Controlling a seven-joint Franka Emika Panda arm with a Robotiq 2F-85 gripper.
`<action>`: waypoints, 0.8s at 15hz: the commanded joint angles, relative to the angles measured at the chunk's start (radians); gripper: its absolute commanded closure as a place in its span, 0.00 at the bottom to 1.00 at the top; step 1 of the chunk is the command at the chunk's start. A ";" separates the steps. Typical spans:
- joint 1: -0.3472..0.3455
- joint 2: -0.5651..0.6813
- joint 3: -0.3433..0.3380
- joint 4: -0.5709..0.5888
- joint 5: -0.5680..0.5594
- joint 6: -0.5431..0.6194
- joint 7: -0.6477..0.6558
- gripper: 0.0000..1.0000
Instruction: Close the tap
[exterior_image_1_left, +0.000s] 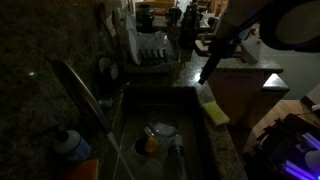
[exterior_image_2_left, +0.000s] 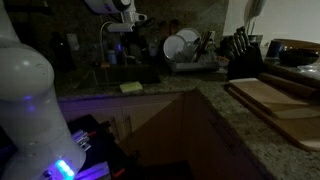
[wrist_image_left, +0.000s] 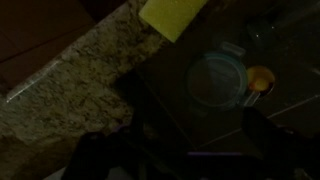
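Note:
The tap (exterior_image_1_left: 82, 95) is a long, slim steel spout that slants from the upper left down over the sink (exterior_image_1_left: 190, 135). A thin stream of water (exterior_image_1_left: 122, 158) falls from its tip. My gripper (exterior_image_1_left: 205, 72) hangs above the sink's far edge, near the yellow sponge (exterior_image_1_left: 215, 110) and well away from the tap. It also shows in an exterior view (exterior_image_2_left: 136, 50). In the wrist view the two dark fingers (wrist_image_left: 190, 155) stand apart with nothing between them, over the sink floor. The tap does not show in the wrist view.
A bowl (exterior_image_1_left: 162, 130) and an orange cup (exterior_image_1_left: 148, 146) lie in the sink. A dark-topped bottle (exterior_image_1_left: 68, 145) stands beside the tap. A dish rack (exterior_image_1_left: 150, 50) is behind the sink. A knife block (exterior_image_2_left: 240, 52) and cutting boards (exterior_image_2_left: 280, 95) sit on the granite counter (wrist_image_left: 70, 85).

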 joint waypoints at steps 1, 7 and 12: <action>0.004 0.028 -0.009 0.019 -0.001 0.008 -0.001 0.00; 0.041 0.220 0.014 0.139 0.000 0.243 -0.027 0.00; 0.167 0.445 0.057 0.362 -0.153 0.359 -0.044 0.00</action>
